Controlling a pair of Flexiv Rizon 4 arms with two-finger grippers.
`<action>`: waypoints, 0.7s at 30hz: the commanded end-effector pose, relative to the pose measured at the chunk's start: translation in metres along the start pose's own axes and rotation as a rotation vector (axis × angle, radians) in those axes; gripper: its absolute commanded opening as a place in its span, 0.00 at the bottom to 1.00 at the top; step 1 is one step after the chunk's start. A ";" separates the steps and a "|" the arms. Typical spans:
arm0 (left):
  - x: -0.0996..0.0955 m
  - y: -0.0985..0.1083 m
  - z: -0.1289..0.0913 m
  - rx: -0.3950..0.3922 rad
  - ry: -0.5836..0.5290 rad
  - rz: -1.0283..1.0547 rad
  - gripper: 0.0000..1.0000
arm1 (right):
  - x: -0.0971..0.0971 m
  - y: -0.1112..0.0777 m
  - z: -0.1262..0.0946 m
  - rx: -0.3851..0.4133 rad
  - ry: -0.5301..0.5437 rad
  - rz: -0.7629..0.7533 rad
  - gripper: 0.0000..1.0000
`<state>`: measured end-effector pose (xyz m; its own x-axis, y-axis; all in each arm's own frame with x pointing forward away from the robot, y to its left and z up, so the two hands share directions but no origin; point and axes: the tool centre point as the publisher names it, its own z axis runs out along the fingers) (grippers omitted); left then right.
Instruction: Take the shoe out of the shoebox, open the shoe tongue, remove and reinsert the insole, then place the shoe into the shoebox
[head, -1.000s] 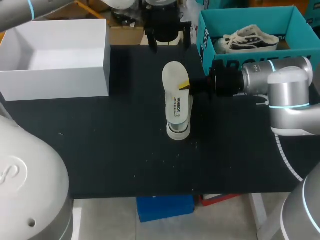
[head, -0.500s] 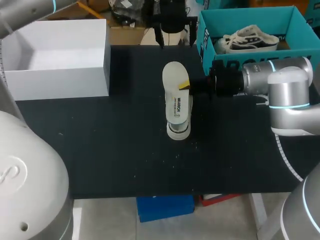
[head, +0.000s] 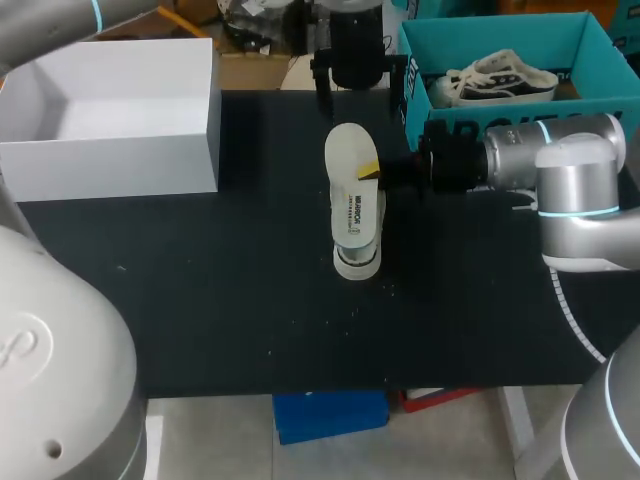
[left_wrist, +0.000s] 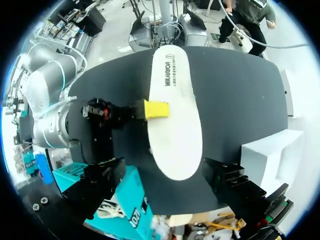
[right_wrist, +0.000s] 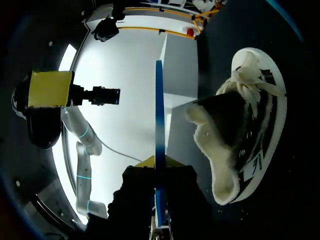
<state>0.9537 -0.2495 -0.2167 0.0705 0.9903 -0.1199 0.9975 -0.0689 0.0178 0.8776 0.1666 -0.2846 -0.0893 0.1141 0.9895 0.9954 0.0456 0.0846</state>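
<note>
Insole (head: 350, 165): pale, thin and flat. It hangs over the shoe (head: 357, 262) and looks clear of it in the right wrist view.
Right tool (head: 370, 172): clamped on the insole's long edge, coming in from 3 o'clock, one yellow tip on top.
Left tool (head: 357, 88): fingers apart and holding nothing, at 12 o'clock from the insole, over the far edge of the table (head: 200, 280).
Shoe: sits on the table mid-way across, laces and fuzzy lining showing.
Shoeboxes: white shoebox (head: 110, 165) at 10 o'clock from the shoe, teal shoebox (head: 412, 80) at 2 o'clock.
Handling: the insole is likely light and floppy. Pinched at one side only, its free ends may droop or twist.
Where to hold: a second grip near the 12 o'clock end would probably steady it for feeding into the shoe opening.
Shoe grip: soft upper, firmer sole. The heel collar looks the best hold.
</note>
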 end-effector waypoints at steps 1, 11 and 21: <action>0.007 -0.041 0.003 -0.064 -0.012 -0.001 1.00 | 0.000 0.000 0.001 -0.001 -0.002 0.001 0.00; 0.007 -0.098 0.017 -0.054 -0.002 -0.010 1.00 | 0.000 0.000 0.001 -0.001 -0.002 0.001 0.00; 0.014 -0.129 0.023 -0.085 -0.106 -0.040 1.00 | 0.000 0.000 0.001 -0.001 -0.002 0.001 0.00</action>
<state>0.8340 -0.2430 -0.2387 0.0343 0.9878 -0.1516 0.9994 -0.0324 0.0153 0.8776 0.1666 -0.2846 -0.0893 0.1141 0.9894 0.9954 0.0455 0.0846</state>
